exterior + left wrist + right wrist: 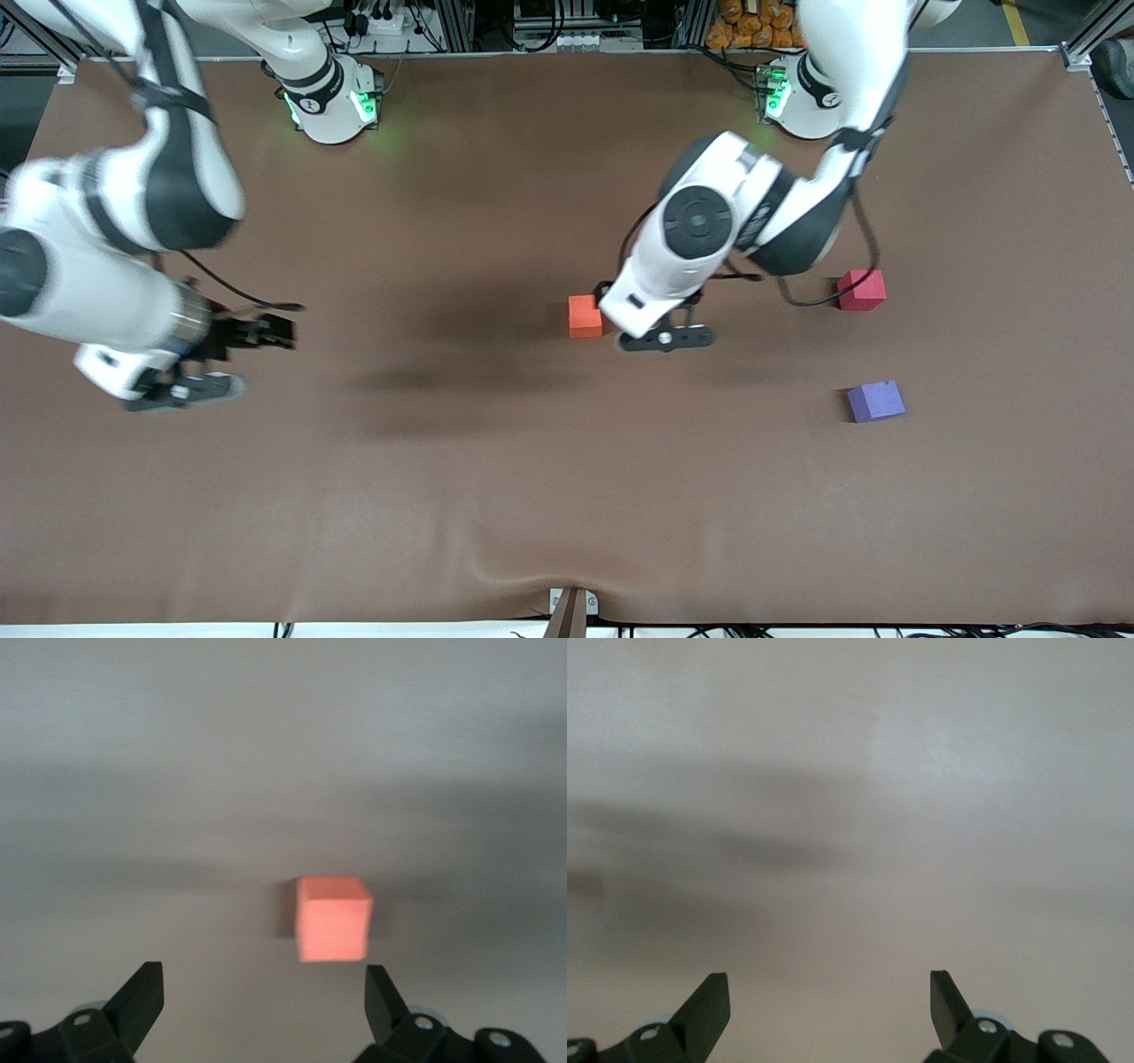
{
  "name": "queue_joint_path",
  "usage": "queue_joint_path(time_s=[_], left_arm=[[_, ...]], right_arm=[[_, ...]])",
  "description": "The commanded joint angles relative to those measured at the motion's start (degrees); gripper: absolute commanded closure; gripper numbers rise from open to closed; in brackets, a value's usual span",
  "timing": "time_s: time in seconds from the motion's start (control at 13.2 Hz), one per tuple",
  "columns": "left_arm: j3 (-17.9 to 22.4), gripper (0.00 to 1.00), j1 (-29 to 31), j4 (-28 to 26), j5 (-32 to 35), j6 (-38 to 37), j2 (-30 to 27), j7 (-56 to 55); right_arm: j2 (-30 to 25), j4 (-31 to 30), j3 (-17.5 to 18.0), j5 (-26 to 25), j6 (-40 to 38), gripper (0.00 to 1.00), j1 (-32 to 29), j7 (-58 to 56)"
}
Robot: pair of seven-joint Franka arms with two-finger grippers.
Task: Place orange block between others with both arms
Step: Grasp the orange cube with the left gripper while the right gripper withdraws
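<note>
The left gripper (620, 310) hovers well above the brown table (443, 487), jaws spread wide and holding nothing, and the orange block (585, 316) sits on the table right beside it, at about nine o'clock from the claw in the front view. In the left wrist view the orange block (333, 918) lies just ahead of the open fingertips (142, 997), a touch off-centre toward one finger, not yet between them. It's a cube, so there is no long axis to line up with; its faces look roughly square to the jaws. The left arm is clearly the nearer one. The right gripper (252, 332) hangs over bare table toward the right arm's end, well apart from every block, also fully open and empty; that arm is moving. The targets: the red-pink block (862, 290) at roughly three o'clock from the orange one, and the purple-blue block (875, 400) nearer the camera, at six o'clock from the red-pink one, with a gap between them. No containers anywhere. My read: the next move is a descent so the fingers straddle the cube.
</note>
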Motion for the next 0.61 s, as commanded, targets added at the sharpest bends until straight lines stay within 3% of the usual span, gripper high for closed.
queue_joint_path(time_s=[0.0, 0.53], left_arm=[[1.00, 0.00, -4.53, 3.08, -0.12, 5.57, 6.23, -5.68], [1.35, 0.00, -9.47, 2.29, 8.05, 6.38, 12.39, -5.96]], right_arm=[[-6.53, -2.89, 1.30, 0.01, -3.33, 0.00, -4.52, -1.32], [-17.35, -3.85, 1.21, 0.01, -13.98, 0.00, -6.55, 5.26]])
